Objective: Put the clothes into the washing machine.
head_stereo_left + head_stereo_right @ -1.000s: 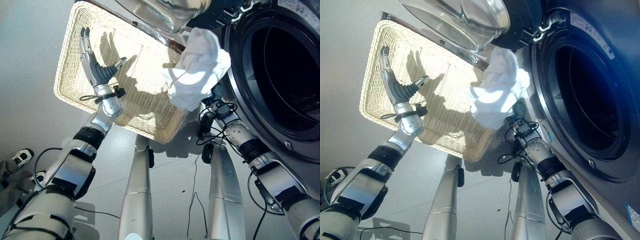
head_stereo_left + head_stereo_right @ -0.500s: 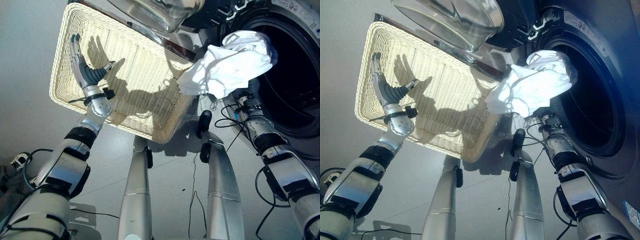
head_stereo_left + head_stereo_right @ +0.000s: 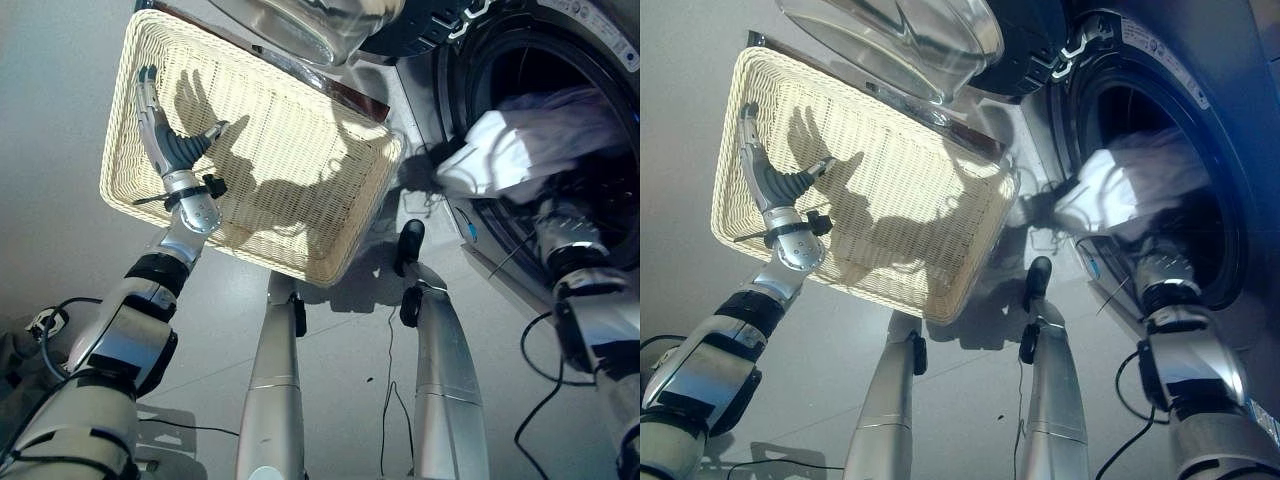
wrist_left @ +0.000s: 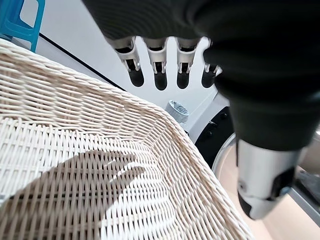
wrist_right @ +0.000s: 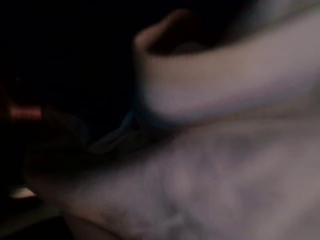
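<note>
A white garment (image 3: 520, 145) lies bunched in the round mouth of the dark washing machine (image 3: 1230, 130), partly inside the drum. My right arm (image 3: 575, 265) reaches up beneath it, and the cloth covers the hand. The right wrist view has pale cloth (image 5: 225, 165) close up against the dark. My left hand (image 3: 172, 150) hovers open over the left part of the cream wicker basket (image 3: 330, 265), holding nothing. Its straight fingers (image 4: 160, 65) stand above the woven rim (image 4: 165, 130). The basket has no clothes in it.
The washer's glass door (image 3: 310, 25) hangs open above the far side of the basket. The basket stands on a grey floor to the left of the machine. A blue stool (image 4: 17, 20) shows beyond the basket in the left wrist view.
My right arm has carried the white garment to the right, from above the basket's corner into the washer's opening. The left hand has stayed over the basket.
</note>
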Available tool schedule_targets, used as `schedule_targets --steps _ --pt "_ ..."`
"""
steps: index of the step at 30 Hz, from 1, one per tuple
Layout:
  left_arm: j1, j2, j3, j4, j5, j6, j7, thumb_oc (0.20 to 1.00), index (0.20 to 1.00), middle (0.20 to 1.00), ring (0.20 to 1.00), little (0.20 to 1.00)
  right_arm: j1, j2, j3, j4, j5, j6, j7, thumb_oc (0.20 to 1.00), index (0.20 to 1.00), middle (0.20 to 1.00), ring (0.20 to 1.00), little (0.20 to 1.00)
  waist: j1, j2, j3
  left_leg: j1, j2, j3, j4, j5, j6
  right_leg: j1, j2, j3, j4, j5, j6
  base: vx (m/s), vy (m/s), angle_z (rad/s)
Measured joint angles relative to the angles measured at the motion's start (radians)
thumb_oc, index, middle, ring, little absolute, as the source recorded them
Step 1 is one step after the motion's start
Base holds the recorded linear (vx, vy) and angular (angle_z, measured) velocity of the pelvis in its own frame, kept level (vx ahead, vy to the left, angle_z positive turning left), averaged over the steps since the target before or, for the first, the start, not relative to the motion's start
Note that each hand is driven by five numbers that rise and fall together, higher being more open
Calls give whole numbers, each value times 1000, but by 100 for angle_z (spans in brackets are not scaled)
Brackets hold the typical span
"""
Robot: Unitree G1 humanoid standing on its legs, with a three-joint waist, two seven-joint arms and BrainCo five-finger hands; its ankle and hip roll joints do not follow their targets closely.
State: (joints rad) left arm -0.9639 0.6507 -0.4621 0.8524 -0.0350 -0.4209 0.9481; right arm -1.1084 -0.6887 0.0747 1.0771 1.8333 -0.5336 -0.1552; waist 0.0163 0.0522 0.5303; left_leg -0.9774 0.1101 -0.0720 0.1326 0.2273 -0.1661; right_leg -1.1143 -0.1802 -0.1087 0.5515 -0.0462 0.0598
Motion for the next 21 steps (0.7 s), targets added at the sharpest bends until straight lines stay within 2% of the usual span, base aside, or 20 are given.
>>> schedule_targets --steps 1,2,3,4,7,12,14,18,19,20,21 --pt "8 10 -2 -17 0 3 6 1000 1000 1000 1000 1000 -4 -14 -2 -26 -14 -60 -34 642 642 642 642 642 0 0 0 0 2 -1 -3 1 0 1 2 -2 -6 3 -1 -19 -21 -7" --pt "23 31 -12 -42 0 7 12 1000 1000 1000 1000 1000 3 -20 -21 -74 -57 -179 -87 1000 1000 1000 1000 1000 0 -1 1 0 3 -1 -6 2 0 2 4 -2 -14 7 0 -11 -3 -4" --pt "23 31 -12 -42 0 7 12 1000 1000 1000 1000 1000 3 -20 -21 -74 -57 -179 -87 1000 1000 1000 1000 1000 0 -1 1 0 3 -1 -6 2 0 2 4 -2 -14 7 0 -7 7 -3" --pt "26 52 -15 -47 -2 15 14 1000 1000 1000 1000 1000 14 -23 -25 -96 -101 -253 -136 1000 1000 1000 1000 1000 -1 -1 2 0 2 1 -11 4 2 3 4 -2 -23 13 1 0 0 0" --pt "15 78 -15 -47 -38 22 14 1000 1000 1000 1000 1000 15 -30 -26 -97 -133 -276 -170 1000 1000 1000 1000 1000 -3 -2 3 0 -2 6 -16 7 6 5 1 3 -36 21 8 0 0 0" --pt "-73 101 -19 29 -67 19 -45 1000 1000 1000 1000 1000 -42 -40 -25 84 -142 -129 -8 1000 1000 1000 1000 1000 1 -10 7 5 -7 4 -14 12 11 16 -2 5 -40 28 12 9 -4 1" --pt "-69 99 -24 28 -67 19 -55 1000 1000 1000 1000 1000 -46 -40 -25 86 -144 -89 12 1000 1000 1000 1000 1000 0 -10 7 5 -8 3 -14 14 13 17 -2 5 -40 30 13 4 -32 1" --pt "-52 87 -35 23 -66 19 -57 1000 1000 1000 1000 1000 -43 -41 -19 110 -264 21 -51 1000 1000 1000 1000 1000 0 -10 7 5 -9 -11 -16 18 11 23 -3 -5 -40 30 12 3 -32 2" --pt "-48 84 -35 16 -66 22 -57 1000 1000 1000 1000 1000 -43 -45 27 149 -423 100 -130 1000 1000 1000 1000 1000 0 -10 7 5 -8 -15 -17 18 11 28 -3 -11 -40 30 12 -16 -56 6" --pt "-46 83 -37 12 -66 22 -57 1000 1000 1000 1000 1000 -39 -46 52 163 -518 150 -174 1000 1000 1000 1000 1000 0 -10 7 5 -8 -16 -17 18 11 29 -3 -12 -41 30 12 -36 -55 5" --pt "-47 83 -46 4 -66 25 -56 1000 1000 1000 1000 1000 -44 -57 135 188 -711 258 -258 1000 1000 1000 1000 1000 2 -10 7 4 -9 -16 -17 19 12 29 -4 -13 -41 31 12 -24 -64 3"
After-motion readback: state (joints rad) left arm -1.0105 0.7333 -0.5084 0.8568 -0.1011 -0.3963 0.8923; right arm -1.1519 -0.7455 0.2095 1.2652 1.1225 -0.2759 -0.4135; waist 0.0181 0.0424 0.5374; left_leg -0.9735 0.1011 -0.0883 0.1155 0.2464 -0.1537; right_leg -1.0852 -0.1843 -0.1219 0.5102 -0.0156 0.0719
